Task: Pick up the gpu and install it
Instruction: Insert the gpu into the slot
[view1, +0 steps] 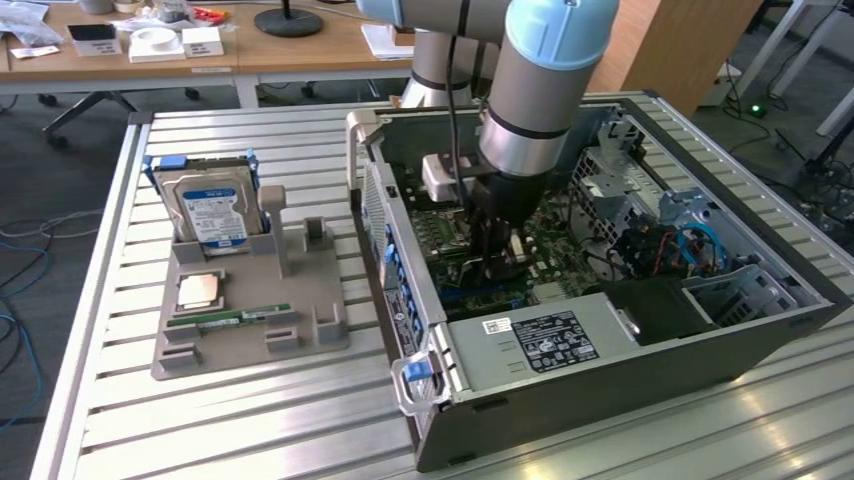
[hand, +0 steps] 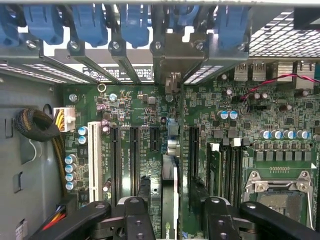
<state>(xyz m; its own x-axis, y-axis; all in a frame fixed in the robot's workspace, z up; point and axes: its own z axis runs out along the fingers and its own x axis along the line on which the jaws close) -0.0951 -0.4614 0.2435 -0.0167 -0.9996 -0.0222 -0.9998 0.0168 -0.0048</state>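
- Wrist view: the gpu (hand: 170, 200) stands on edge in a motherboard (hand: 150, 110) slot, its metal bracket up at the rear slot openings, between the gripper (hand: 172, 212) fingers.
- Fingers (hand: 132, 212) are spread wide, apart from the card on both sides; nothing is held.
- Exterior view: the gripper (view1: 501, 262) is down inside the computer case (view1: 627, 370).
- Judged step: card released in its slot; whether it is fully seated I cannot tell, so any next move calls for checking that.
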